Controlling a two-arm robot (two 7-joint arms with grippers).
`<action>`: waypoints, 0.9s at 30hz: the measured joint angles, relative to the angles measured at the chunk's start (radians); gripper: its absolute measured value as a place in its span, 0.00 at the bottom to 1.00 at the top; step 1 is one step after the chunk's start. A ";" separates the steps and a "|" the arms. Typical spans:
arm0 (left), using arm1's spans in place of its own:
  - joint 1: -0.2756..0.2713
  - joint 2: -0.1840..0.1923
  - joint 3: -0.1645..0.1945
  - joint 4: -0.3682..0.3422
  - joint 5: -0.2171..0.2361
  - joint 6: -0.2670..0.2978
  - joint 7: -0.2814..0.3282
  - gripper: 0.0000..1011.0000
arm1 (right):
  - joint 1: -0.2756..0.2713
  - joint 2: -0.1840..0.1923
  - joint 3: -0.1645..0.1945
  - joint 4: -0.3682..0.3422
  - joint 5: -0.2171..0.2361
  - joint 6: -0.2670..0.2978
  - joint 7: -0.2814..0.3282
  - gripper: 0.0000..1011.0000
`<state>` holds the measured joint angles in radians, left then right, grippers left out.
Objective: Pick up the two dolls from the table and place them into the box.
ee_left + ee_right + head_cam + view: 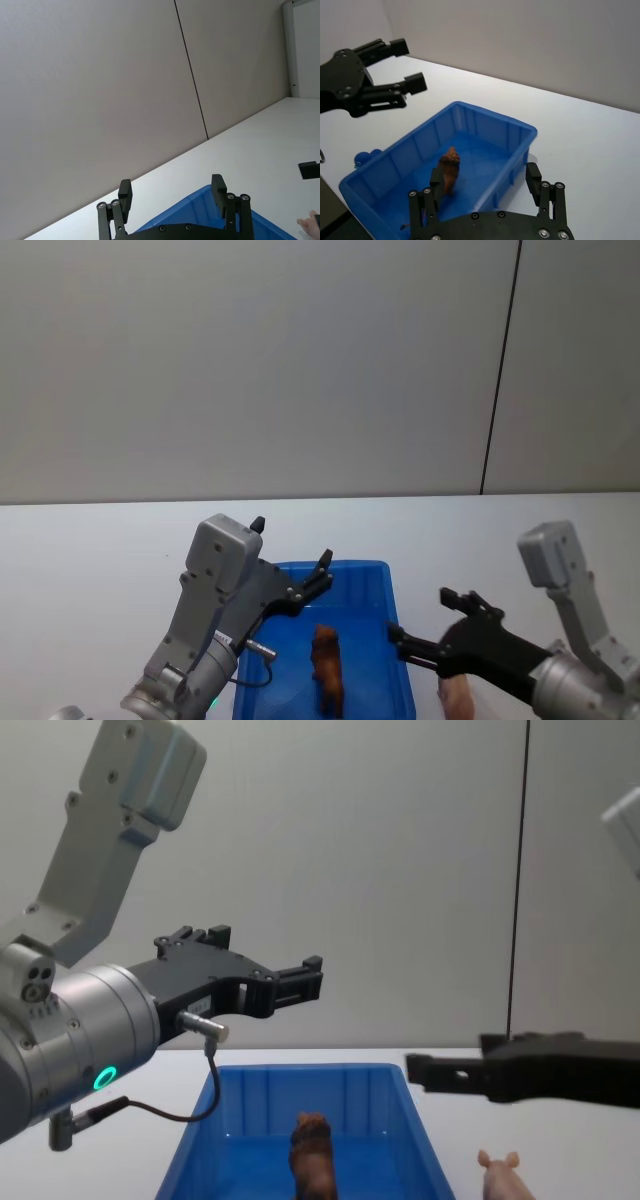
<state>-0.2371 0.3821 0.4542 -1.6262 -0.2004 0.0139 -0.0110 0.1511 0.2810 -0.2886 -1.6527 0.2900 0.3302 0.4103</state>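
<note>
Both sets of jaws are spread wide with nothing between them. The left gripper [171, 191] shows its two black fingers well apart in its own wrist cam. The right wrist cam catches it from the front, hanging above the far left side of the rectangular bright blue plastic bin [492, 119] with the ribbed sloped walls. The right gripper [485, 175] is just as open, one finger over the bin and the other over the flat white tabletop [580, 135] beside it.

The small brown maned plastic lion [451, 167] stands upright on the bin's floor, and the head and chest views show it there too. The pale pink plastic pig [500, 1175] is clearest from the chest: on the table just right of the bin, outside it, below the right gripper's fingers. From the head cam just a pink bit peeks out under the right arm, and the left wrist cam gets a pink sliver at its edge.

Pose-wise, the left arm rises from the lower left with its fingers roughly level, pointing forward and right. The right arm reaches in from the right, with its fingers level and aimed at the bin.

The bin's near end is cut off in the head and chest views, and the lion's legs are cut off in the chest view
</note>
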 joint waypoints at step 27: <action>0.000 0.000 0.000 0.000 0.000 0.000 0.000 0.99 | -0.107 0.055 0.009 -0.007 0.014 0.034 -0.137 0.99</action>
<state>-0.2371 0.3821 0.4543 -1.6262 -0.2004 0.0139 -0.0110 0.0439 0.3358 -0.2800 -1.6595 0.3043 0.3638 0.2737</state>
